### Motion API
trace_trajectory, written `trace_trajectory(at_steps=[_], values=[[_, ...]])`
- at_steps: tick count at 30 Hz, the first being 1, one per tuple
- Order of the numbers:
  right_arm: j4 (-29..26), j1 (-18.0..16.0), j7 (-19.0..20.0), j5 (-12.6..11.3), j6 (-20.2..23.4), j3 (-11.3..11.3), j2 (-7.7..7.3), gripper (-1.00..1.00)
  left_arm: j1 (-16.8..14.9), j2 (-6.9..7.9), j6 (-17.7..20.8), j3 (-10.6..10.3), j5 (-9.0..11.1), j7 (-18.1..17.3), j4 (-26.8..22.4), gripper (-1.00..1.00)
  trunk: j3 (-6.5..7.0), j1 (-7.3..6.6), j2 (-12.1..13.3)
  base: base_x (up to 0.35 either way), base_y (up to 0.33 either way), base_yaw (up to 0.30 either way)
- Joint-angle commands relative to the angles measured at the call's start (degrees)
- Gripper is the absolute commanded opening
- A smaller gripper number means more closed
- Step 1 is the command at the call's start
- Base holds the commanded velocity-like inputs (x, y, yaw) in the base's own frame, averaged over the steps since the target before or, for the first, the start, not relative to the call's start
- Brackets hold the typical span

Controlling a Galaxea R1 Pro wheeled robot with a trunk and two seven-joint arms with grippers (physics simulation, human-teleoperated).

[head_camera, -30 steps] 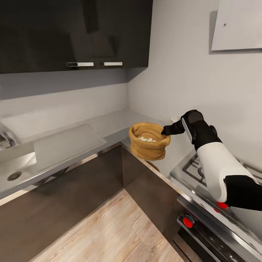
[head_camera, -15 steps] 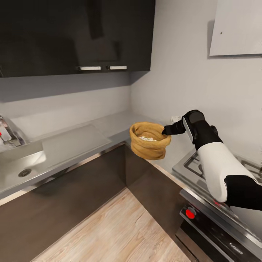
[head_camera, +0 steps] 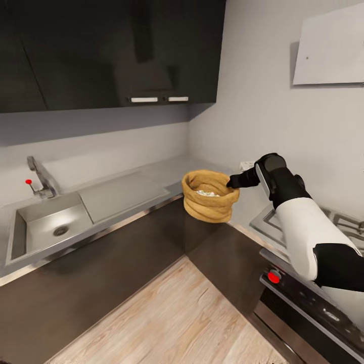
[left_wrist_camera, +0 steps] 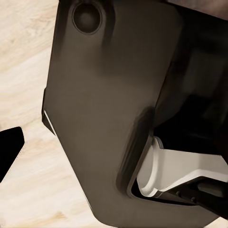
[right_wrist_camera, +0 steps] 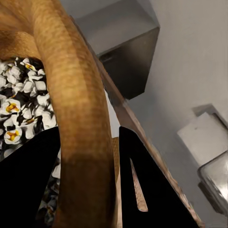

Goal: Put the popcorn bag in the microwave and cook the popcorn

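My right gripper (head_camera: pixel 231 182) is shut on the rolled rim of the tan popcorn bag (head_camera: pixel 208 202) and holds it upright, off the grey countertop (head_camera: pixel 126 189), above the counter's inner corner. Whitish popcorn (head_camera: pixel 206 192) lies inside the bag. In the right wrist view the bag's rim (right_wrist_camera: pixel 80 109) runs between the two black fingers (right_wrist_camera: pixel 28 180), with popcorn (right_wrist_camera: pixel 21 109) beside it. The left wrist view has the robot's own dark body (left_wrist_camera: pixel 109 109) over wood floor, and a black tip at the edge. The microwave is out of view.
A steel sink (head_camera: pixel 48 227) with a faucet (head_camera: pixel 40 177) is set in the counter at the left. A gas hob (head_camera: pixel 303 222) and an oven front with a red knob (head_camera: pixel 273 277) lie under my right arm. Dark upper cabinets (head_camera: pixel 111 50) hang above. Wood floor (head_camera: pixel 167 313) is below.
The whole picture has shifted right as the camera turned left, bringing the sink and faucet into view. The bag stays in the right gripper at the same spot in the view.
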Motion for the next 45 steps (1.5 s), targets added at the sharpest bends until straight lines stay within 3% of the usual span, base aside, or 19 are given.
trace_trajectory(at_steps=[1, 18, 21, 23, 28, 35, 40, 45], values=[[-0.03, -0.03, 0.52, 0.51, 0.16, 0.1, -0.1, -1.0, -0.01, -0.02, -0.12, 0.07, 0.21, 0.01, -0.02, 1.0, 0.02, -0.01, -0.06, -0.243, 0.233, 0.0], [1.07, -0.03, -0.3, 0.42, 0.16, 0.11, -0.18, -1.0, -0.01, 0.11, -0.17, 0.07, 0.28, 0.01, -0.08, 1.0, 1.52, -0.01, -0.06, -0.09, 0.05, 0.0], [3.49, -0.03, -0.4, 0.35, 0.16, 0.1, -0.1, -1.0, -0.01, 0.11, -0.17, 0.05, 0.28, 0.01, -0.1, 1.0, 1.78, -0.01, -0.06, 0.0, 0.0, 0.0], [10.16, -0.02, -0.4, 0.17, 0.16, 0.03, -0.11, -1.0, -0.01, 0.11, -0.17, 0.05, 0.28, 0.02, -0.1, 1.0, 1.96, -0.01, -0.06, 0.0, 0.0, -0.068], [15.3, -0.04, -0.44, 0.1, 0.15, -0.01, -0.18, -1.0, -0.01, 0.11, -0.17, 0.06, 0.28, 0.02, -0.11, 1.0, 2.4, -0.01, -0.06, 0.0, 0.0, -0.079], [23.21, -0.03, -0.44, 0.07, -8.39, -0.09, -0.2, -1.0, -0.01, 0.11, -0.17, 0.01, 0.28, 0.01, -0.11, 1.0, 2.97, -0.01, -0.06, 0.0, 0.0, -0.073], [25.68, -0.02, -0.41, 0.03, -10.5, -0.1, -0.18, -1.0, -0.01, 0.11, -0.17, 0.01, 0.28, 0.01, -0.11, 1.0, 3.02, -0.01, -0.06, 0.0, 0.0, -0.007], [34.39, -0.03, -0.44, -0.86, -23.85, -0.18, -0.27, -1.0, -0.01, 0.11, -0.17, 0.01, 0.28, 0.01, -0.19, 1.0, 3.02, -0.01, -0.06, 0.0, 0.0, 0.0]])
